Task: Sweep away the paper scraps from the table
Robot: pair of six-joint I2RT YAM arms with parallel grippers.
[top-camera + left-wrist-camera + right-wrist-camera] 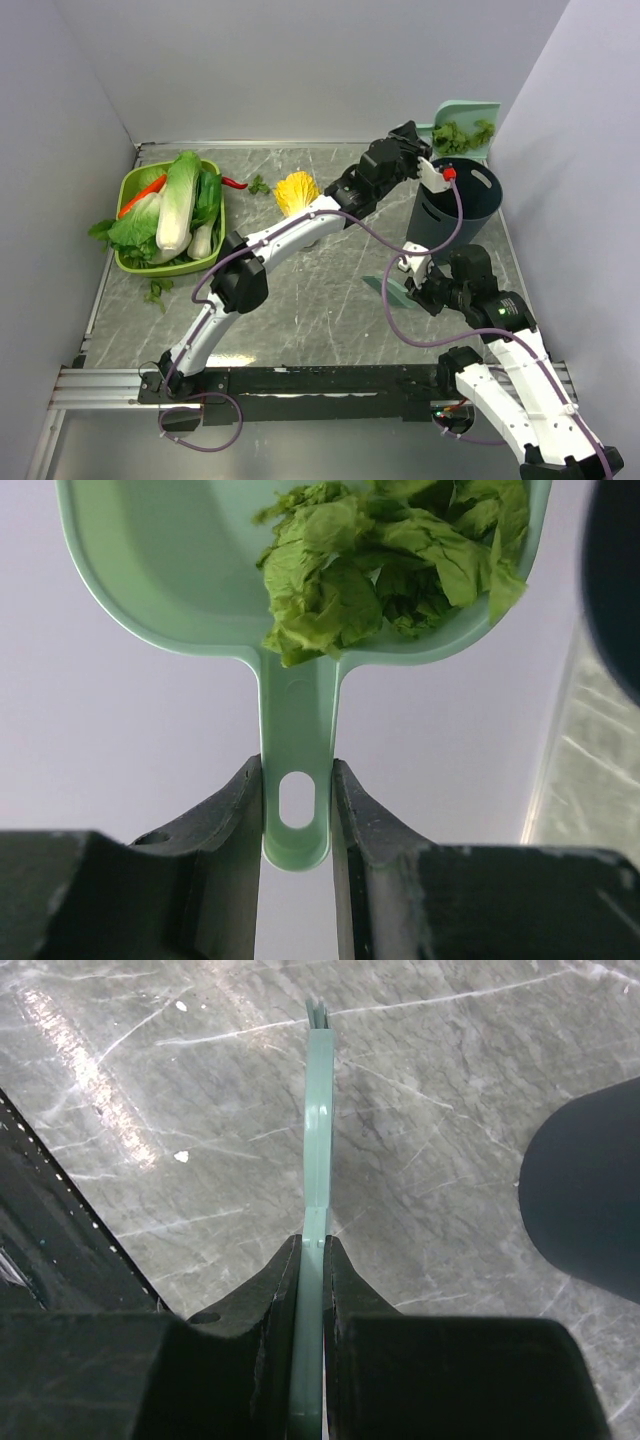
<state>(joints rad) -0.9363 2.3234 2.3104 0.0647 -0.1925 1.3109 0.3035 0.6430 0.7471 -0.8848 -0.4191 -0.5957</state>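
Soft, even light falls from above: the lavender walls (pixel 300 70) look flat and the table (pixel 330 310) carries only faint, diffuse shadows. In the right wrist view a bright glare streak crosses the marble at upper left; the right fingers (pixel 268 1305) along the bottom are dark and slightly soft, the teal tool (pixel 317 1140) between them crisp. In the left wrist view the left fingers (pixel 225 825) blur, the paper scraps (pixel 370 570) on the dustpan (pixel 170 570) are sharp, and the dark bin (pixel 615 580) at the right edge is out of focus
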